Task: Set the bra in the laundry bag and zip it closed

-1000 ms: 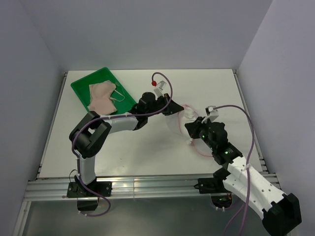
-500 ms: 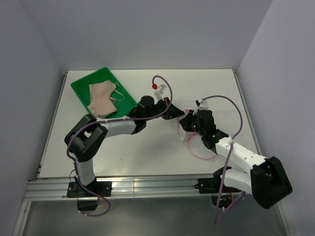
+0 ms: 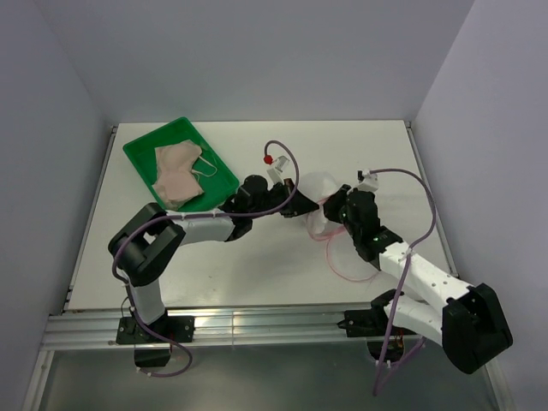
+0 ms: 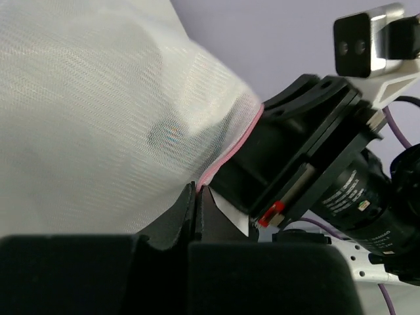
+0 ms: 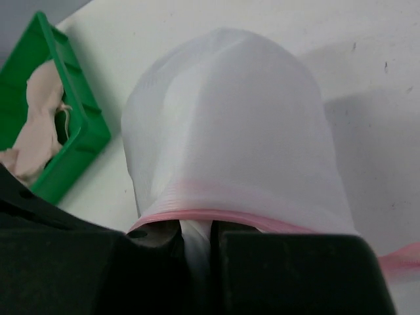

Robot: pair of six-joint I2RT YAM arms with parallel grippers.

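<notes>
The laundry bag [image 3: 318, 190] is a white mesh dome with pink edging, held up between both grippers at mid-table. My left gripper [image 3: 299, 209] is shut on its pink rim [image 4: 226, 149], jaws pressed together with the edging between them. From the other side, my right gripper [image 3: 330, 211] is shut on a white cloth item in the bag's mouth [image 5: 195, 244], just past the pink rim. The dome [image 5: 226, 111] stands up past the right fingers. The bra [image 3: 177, 171], pale peach, lies in the green tray, apart from both grippers; it also shows in the right wrist view [image 5: 39, 111].
The green tray [image 3: 144, 151] sits at the far left of the table [image 3: 257, 257]; its wall [image 5: 75, 128] shows in the right wrist view. A loose pink loop of edging [image 3: 349, 267] trails on the table near the right arm. The right arm's wrist [image 4: 315, 157] fills the left wrist view's right side.
The right arm has swung its gripper in towards the left one. The bag's dome now stands up between the two grippers. The left gripper shifted slightly towards me.
</notes>
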